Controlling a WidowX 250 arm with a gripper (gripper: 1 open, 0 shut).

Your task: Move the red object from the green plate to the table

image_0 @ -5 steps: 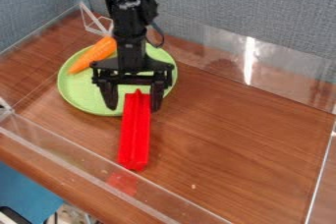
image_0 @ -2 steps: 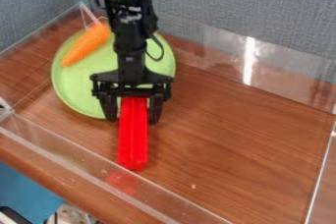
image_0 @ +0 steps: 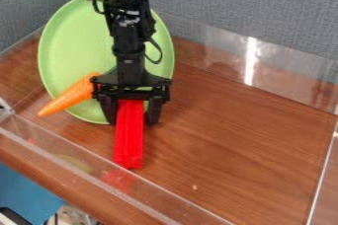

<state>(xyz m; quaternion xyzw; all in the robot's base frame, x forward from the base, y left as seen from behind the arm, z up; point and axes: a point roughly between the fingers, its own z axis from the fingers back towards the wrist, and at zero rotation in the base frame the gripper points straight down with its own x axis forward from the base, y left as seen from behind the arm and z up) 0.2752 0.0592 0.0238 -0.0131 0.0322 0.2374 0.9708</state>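
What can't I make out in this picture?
- The red bar's upper end: hidden behind the fingers in the only view.
- Whether the fingers touch the bar: too dark and small to tell.
- The carrot's green top: not visible; that end is by the dark arm.
- The front table edge: cut off at the bottom.
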